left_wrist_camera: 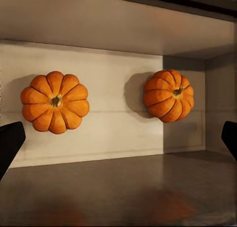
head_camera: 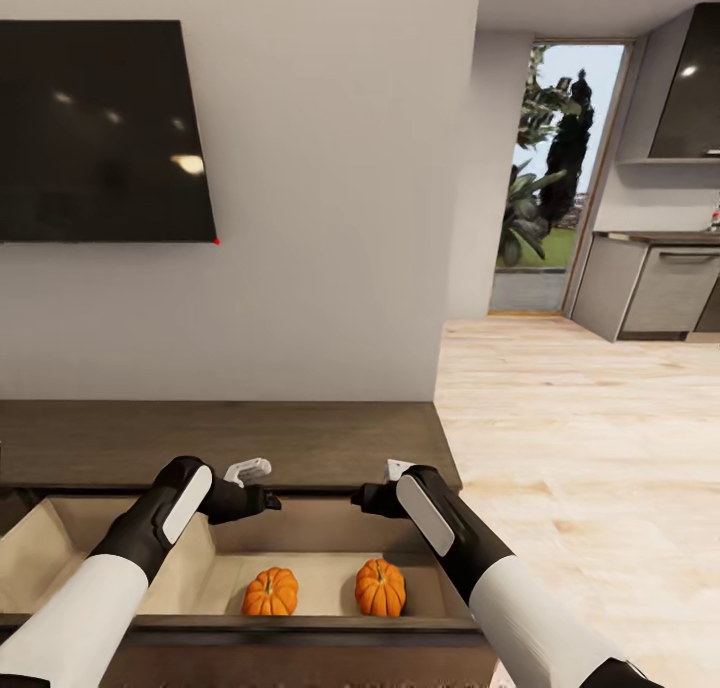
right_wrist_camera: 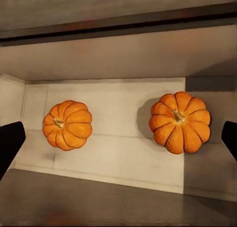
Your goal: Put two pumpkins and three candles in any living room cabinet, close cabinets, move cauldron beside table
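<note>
Open cabinet (head_camera: pixel 60 558) drawer, two pumpkins (head_camera: pixel 270 592) (head_camera: pixel 381 587) inside; head-view TV (head_camera: pixel 100 128) above.

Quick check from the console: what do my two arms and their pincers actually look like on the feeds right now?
Both arms have white forearm shells, then black wrist housings each with a white panel. The left pincer and right pincer have black fingers. In the wrist views the fingertips show dark.

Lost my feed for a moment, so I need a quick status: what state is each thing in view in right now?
Drawer: pulled open.
Left pumpkin: resting on the drawer floor, free.
Right pumpkin: resting on the drawer floor, apart from the other, free.
Left tool: open, empty, above the drawer.
Right tool: open, empty, above the drawer.
TV: off, dark screen.
</note>
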Robot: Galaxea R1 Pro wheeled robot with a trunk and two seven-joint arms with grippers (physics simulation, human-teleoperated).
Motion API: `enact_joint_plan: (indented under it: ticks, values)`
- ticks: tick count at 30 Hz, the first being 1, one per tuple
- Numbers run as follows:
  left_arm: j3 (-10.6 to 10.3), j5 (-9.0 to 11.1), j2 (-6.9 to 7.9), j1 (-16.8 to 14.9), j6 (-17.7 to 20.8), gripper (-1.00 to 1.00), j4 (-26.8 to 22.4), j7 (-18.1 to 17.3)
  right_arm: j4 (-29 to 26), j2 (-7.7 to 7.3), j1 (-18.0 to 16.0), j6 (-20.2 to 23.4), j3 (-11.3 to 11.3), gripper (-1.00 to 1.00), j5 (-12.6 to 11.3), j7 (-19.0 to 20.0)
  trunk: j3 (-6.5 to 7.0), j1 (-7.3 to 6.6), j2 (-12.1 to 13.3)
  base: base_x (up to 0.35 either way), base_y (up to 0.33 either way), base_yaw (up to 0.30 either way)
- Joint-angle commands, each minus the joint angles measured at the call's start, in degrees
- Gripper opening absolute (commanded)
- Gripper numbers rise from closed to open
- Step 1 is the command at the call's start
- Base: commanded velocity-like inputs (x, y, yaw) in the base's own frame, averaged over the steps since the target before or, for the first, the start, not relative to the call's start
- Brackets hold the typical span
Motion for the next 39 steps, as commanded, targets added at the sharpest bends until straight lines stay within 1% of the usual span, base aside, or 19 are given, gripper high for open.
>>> enact_joint_plan:
  ticks: [1,6,13,20,31,39]
  values:
    - [-0.1,-0.4,0.05,0.0,0.1,1.00,-0.1,-0.4,-0.1,-0.01,0.0,0.0,0.1,1.00,-0.6,-0.6,0.12,-0.25,0.4,-0.198,0.000,0.000]
    - [-0.1,-0.4,0.05,0.0,0.1,1.00,-0.1,-0.4,-0.1,0.00,0.0,0.0,0.1,1.00,-0.6,-0.6,1.05,-1.35,2.4,-0.270,0.000,-0.035]
    - [0.0,-0.4,0.05,0.0,0.1,1.00,-0.3,-0.4,-0.1,0.03,0.0,0.0,0.1,1.00,-0.6,-0.6,2.48,-2.89,5.2,-0.230,-0.029,-0.148]
    - [0.1,-0.5,0.05,0.0,0.1,1.00,-1.1,-0.4,-0.2,0.05,0.0,0.0,0.2,1.00,-0.7,-0.6,3.94,-4.43,8.0,-0.037,-0.009,-0.164]
    - [0.1,-0.5,0.05,0.1,0.1,1.00,-1.3,-0.4,-0.2,0.05,0.0,0.0,0.1,1.00,-0.7,-0.6,5.97,-6.84,12.4,-0.003,-0.001,-0.038]
    - [0.2,-0.5,0.05,0.1,0.1,1.00,-1.4,-0.4,-0.2,0.05,0.0,0.0,0.1,1.00,-0.7,-0.6,7.60,-8.60,15.6,0.000,0.000,-0.202]
